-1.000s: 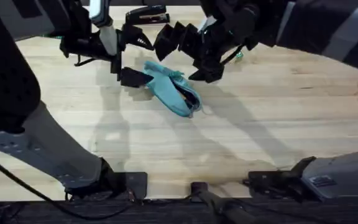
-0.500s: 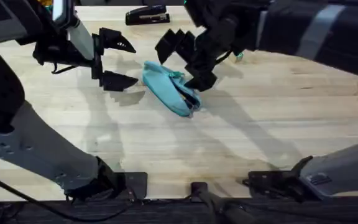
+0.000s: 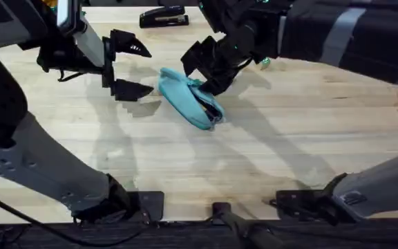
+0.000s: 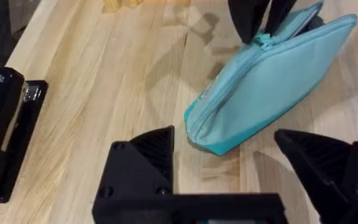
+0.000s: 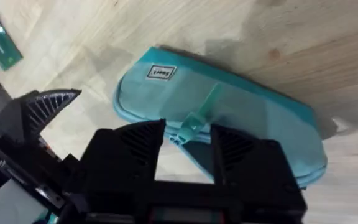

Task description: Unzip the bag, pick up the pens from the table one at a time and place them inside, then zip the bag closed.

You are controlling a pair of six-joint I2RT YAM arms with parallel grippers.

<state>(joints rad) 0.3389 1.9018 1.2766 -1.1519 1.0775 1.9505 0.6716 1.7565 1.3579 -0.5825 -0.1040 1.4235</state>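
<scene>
Since a moment ago, the right hand point(image 3: 211, 71) has come down onto the far end of the teal soft fabric pencil pouch point(image 3: 187, 99), its black fingers narrowed around the teal zipper pull tab point(image 5: 193, 122). Whether they pinch it is unclear. The left hand point(image 3: 131, 68) has drawn back from the pouch and hangs just beside it, fingers spread wide apart, gripping nothing. The pouch lies on the light butcher-block wooden counter point(image 3: 289, 131), partly unzipped at its near end. A black stapler point(image 3: 163, 16) rests at the counter's far edge.
</scene>
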